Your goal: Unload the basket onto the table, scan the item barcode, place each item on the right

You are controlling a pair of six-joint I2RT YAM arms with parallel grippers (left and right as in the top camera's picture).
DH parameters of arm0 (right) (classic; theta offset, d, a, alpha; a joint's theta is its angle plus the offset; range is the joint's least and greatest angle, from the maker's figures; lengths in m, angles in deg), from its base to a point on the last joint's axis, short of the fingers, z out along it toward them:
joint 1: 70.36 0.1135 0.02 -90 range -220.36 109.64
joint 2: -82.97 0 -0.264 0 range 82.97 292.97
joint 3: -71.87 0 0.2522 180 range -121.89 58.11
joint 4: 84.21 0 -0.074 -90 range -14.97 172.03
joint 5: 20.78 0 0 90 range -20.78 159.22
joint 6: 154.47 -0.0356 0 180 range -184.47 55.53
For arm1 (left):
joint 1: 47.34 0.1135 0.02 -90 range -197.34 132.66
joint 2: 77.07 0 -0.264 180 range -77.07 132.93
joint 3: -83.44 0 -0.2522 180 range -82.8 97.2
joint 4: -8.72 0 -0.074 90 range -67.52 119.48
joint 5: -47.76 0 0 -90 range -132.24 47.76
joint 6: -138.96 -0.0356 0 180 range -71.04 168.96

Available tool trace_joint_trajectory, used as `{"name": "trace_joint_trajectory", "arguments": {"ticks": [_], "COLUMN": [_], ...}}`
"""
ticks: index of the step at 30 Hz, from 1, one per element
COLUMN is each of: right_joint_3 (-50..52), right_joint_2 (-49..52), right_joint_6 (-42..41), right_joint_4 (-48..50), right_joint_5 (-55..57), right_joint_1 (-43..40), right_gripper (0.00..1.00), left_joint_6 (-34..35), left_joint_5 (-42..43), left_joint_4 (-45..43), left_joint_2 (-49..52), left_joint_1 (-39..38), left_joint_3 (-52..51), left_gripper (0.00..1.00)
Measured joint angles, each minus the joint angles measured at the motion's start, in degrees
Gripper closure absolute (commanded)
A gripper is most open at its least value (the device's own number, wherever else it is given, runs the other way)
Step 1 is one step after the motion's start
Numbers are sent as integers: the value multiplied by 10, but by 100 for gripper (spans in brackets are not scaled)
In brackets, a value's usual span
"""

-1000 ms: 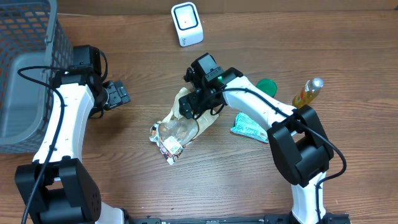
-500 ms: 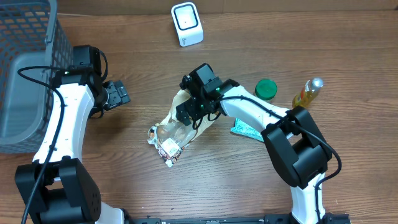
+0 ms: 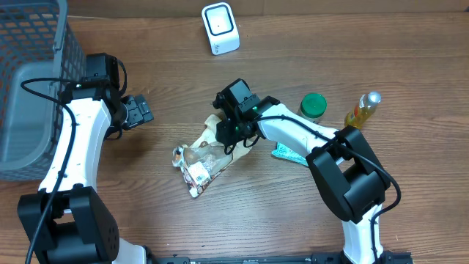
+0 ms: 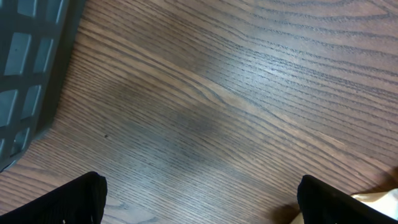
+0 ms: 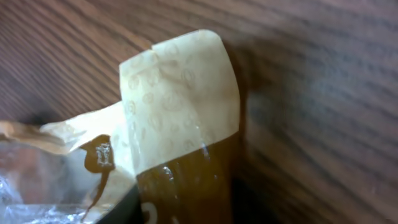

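Snack bag between narrowed right jaws

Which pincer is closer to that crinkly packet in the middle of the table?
Right. The right pincer is at the packet's top end; the left pincer hangs apart, over toward the basket.

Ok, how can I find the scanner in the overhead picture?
Start at the grey basket on the left and go right along the top edge. The scanner stands there, apart from the bag below. It is the only white box, with a dark-outlined square on top.
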Motion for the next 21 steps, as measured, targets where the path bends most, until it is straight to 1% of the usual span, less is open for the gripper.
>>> {"name": "trace_joint_trajectory", "arguments": {"ticks": [2,9,14,16,18,21], "right_joint_3": [-2,-2,-3,-3,-3,-3], "right_joint_2": [-4,-62,-96,-99,-99,-99], "right_joint_6": [-12,-43,-49,-54,-62,-83], "right_joint_4": [-8,-23,-24,-30,-37,-39], "right_joint_5": [-2,-15,-15,-18,-20,-21], "right_joint_1": [-4,-45,-62,-61,-61,-61], "right_gripper": [78,80,87,93,96,96], "left_joint_6": [0,0,0,0,0,0], "left_joint_5": [0,0,0,0,0,0], "left_joint_4": [0,0,0,0,0,0], "left_joint_2": [0,0,0,0,0,0], "left_joint_1": [0,0,0,0,0,0], "left_joint_3": [0,0,0,0,0,0], "left_gripper": [0,0,0,1,1,0]}}
